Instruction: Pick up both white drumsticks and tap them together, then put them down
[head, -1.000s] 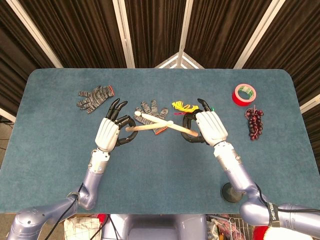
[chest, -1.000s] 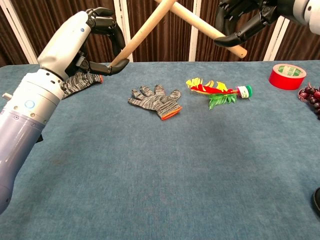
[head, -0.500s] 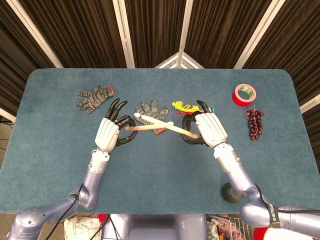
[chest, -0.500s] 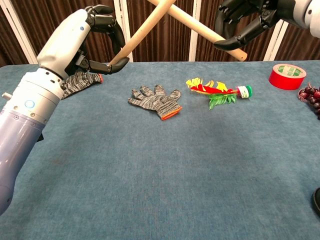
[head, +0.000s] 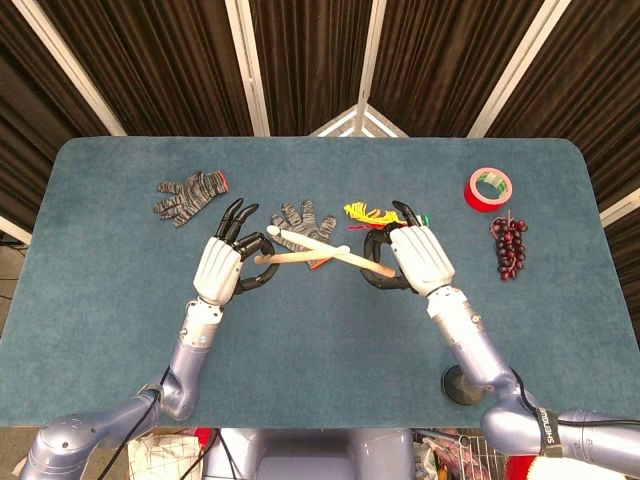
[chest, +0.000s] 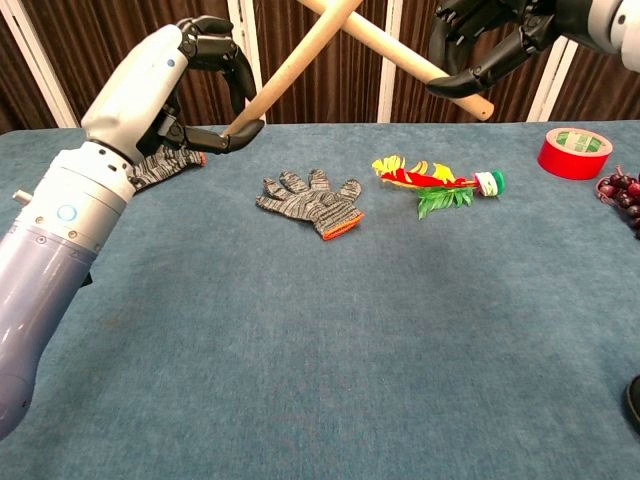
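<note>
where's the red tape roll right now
In the head view the red tape roll lies flat near the table's far right corner, just beyond the bunch of dark grapes and outside the right hand.

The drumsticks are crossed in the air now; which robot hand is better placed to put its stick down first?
Probably left: the left robot hand sits slightly lower, though well above the table; the right robot hand holds higher.
</note>
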